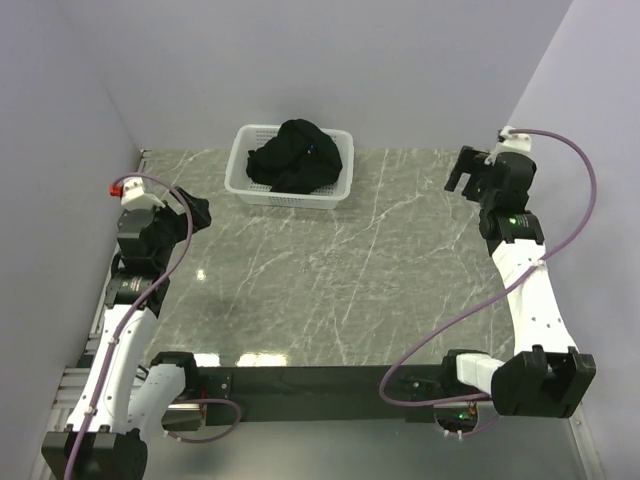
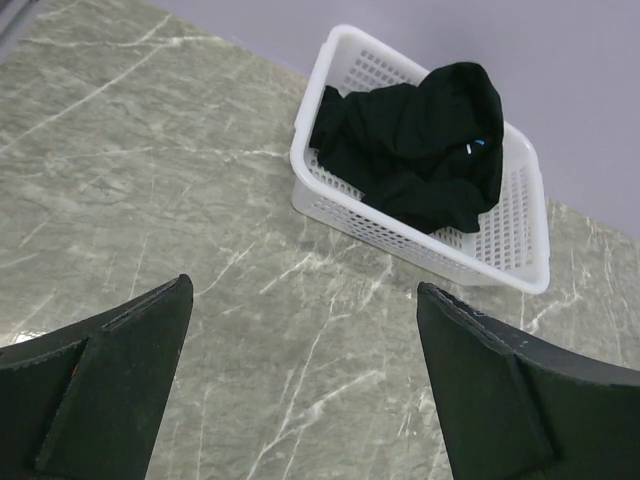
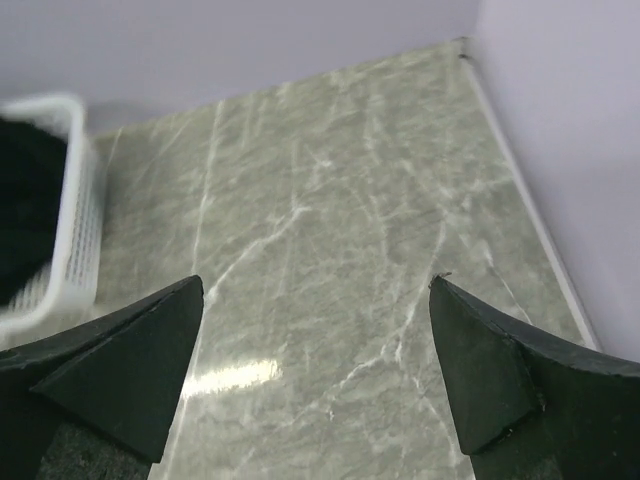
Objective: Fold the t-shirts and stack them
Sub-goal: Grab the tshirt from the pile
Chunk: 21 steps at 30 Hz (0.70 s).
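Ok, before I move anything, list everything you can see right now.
t-shirts: count unclear (one crumpled heap), black with a small light-blue mark, inside the basket.
basket: one, white plastic mesh, far side of the table by the back wall, a little left of centre.
table: one, grey-green marble pattern, bare apart from the basket.
left claw: one, black, open, above the table's left side, its camera facing the basket.
right claw: one, black, open, above the table's far right, holding nothing.
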### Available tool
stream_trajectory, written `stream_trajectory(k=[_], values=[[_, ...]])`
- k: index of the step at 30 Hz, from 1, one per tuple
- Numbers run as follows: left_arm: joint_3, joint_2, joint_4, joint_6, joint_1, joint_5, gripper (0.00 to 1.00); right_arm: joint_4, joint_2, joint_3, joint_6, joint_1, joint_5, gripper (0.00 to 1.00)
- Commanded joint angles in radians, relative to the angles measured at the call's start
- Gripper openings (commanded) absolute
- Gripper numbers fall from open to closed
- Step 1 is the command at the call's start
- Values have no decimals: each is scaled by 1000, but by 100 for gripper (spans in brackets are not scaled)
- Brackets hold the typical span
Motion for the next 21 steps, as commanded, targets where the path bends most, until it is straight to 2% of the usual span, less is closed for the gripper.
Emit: stream_trajectory(k=[1,3,4,7,8,12,17,21], values=[[52,37,54,-2,3,40,100,31,12,71,-190,38,-307,100],[50,46,61,-1,3,42,99,-6,29,94,-397,59,-462,100],[50,55,71,-4,3,43,99,-51,54,127,-428,123,-479,100],[41,75,94,-9,2,46,100,-159,142,233,-479,183,-528,100],[43,83,100,-9,3,46,99,-178,172,264,-459,185,-606,100],[82,114,84,5,3,72,99,-207,333,417,-316,191,-730,100],[78,104,79,-2,3,95,100,-179,554,633,-151,271,-708,96],[69,85,64,-21,3,97,99,-182,721,793,-65,335,-616,95]])
